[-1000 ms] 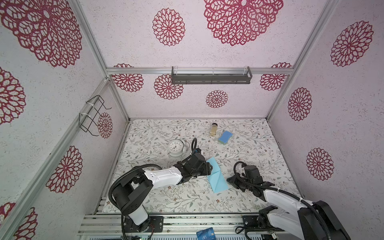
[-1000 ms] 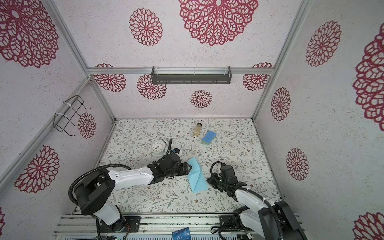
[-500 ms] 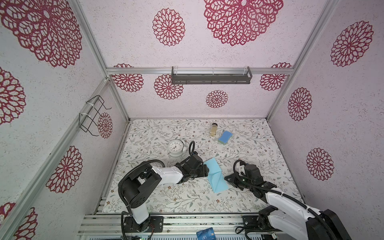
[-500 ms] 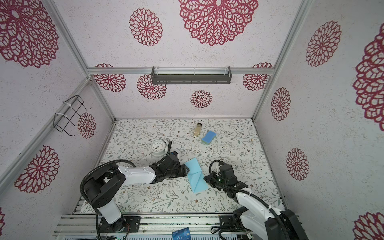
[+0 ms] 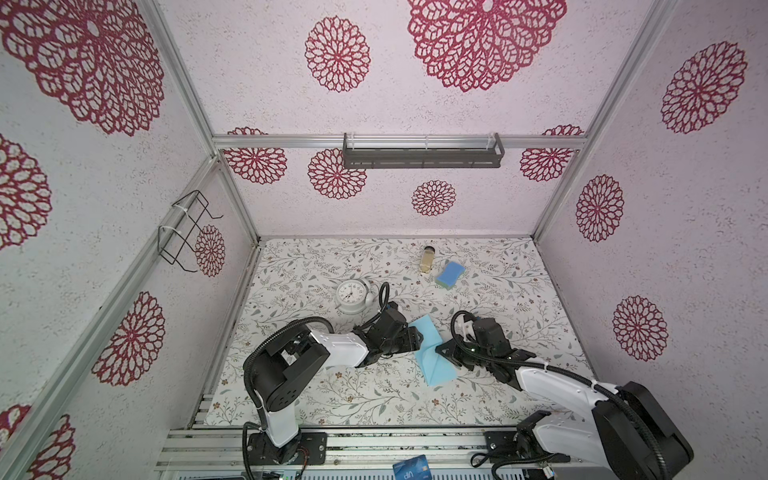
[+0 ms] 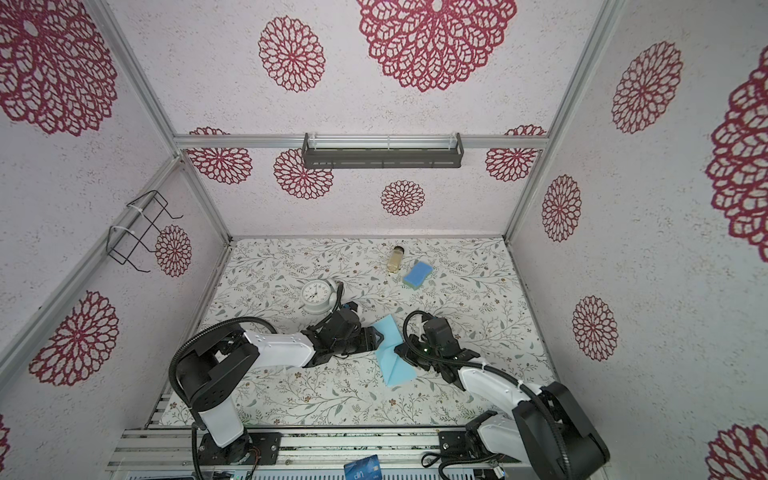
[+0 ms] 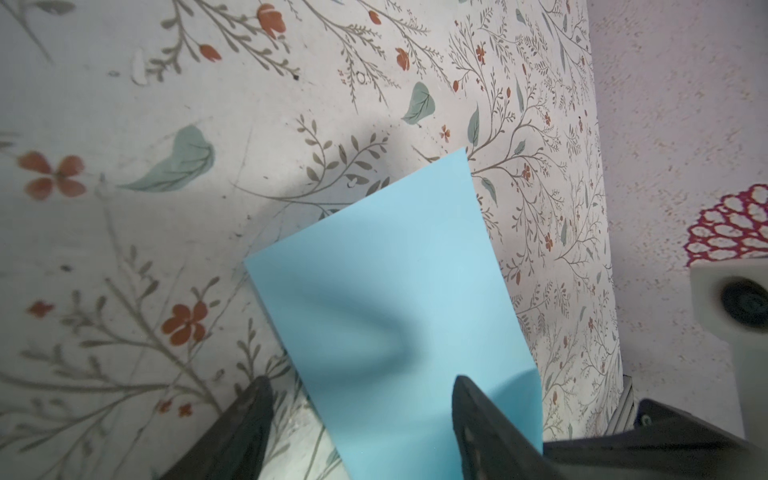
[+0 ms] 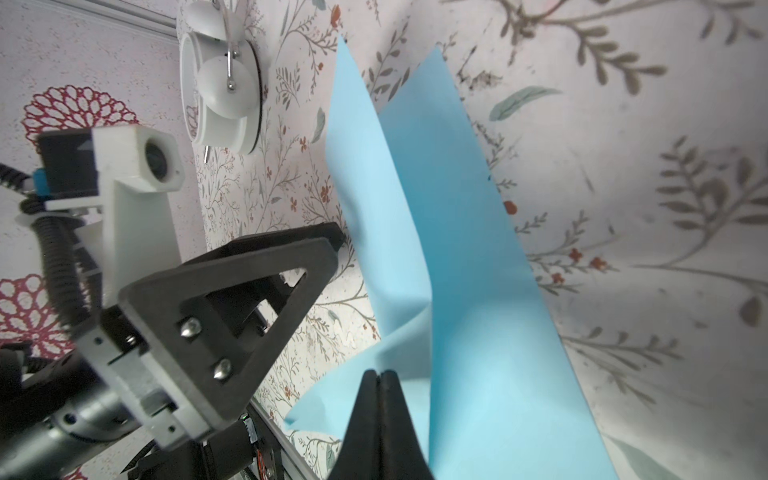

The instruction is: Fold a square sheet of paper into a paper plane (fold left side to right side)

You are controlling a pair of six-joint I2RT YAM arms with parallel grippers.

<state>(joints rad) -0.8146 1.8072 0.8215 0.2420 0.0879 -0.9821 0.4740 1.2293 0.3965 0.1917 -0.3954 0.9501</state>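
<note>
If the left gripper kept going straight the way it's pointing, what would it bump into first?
Most likely the square sheet of paper: it lies right ahead of the left gripper, reaching in between its open fingers. Depth is hard to judge.

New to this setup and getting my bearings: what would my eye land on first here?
The light blue sheet of paper, half folded and buckled, on the flowered table between both arms. The right hand is shut on one edge, the left hand open at the opposite edge. Big red medallions dot the walls.
</note>
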